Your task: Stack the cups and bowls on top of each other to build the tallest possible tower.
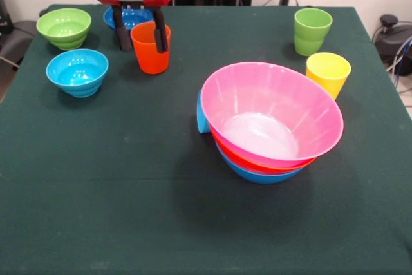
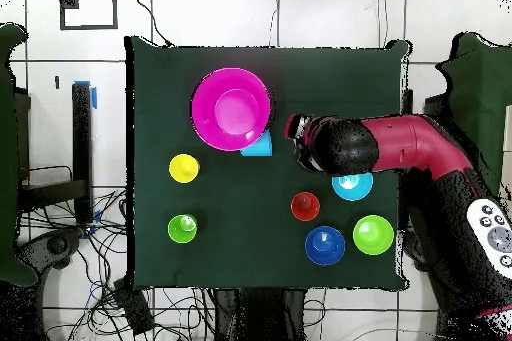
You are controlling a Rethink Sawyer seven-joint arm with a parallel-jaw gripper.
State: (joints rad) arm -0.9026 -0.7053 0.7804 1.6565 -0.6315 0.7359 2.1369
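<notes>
Tilted tower (image 1: 273, 127), pink rim toward camera; gripper (image 1: 141, 37) astride upright orange cup (image 1: 150, 48).

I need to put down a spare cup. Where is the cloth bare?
Bare: the wide strip in front of the pink bowl, and the stretch between the light blue bowl and the tower. Crowded: around the orange cup, where the claw stands.
</notes>
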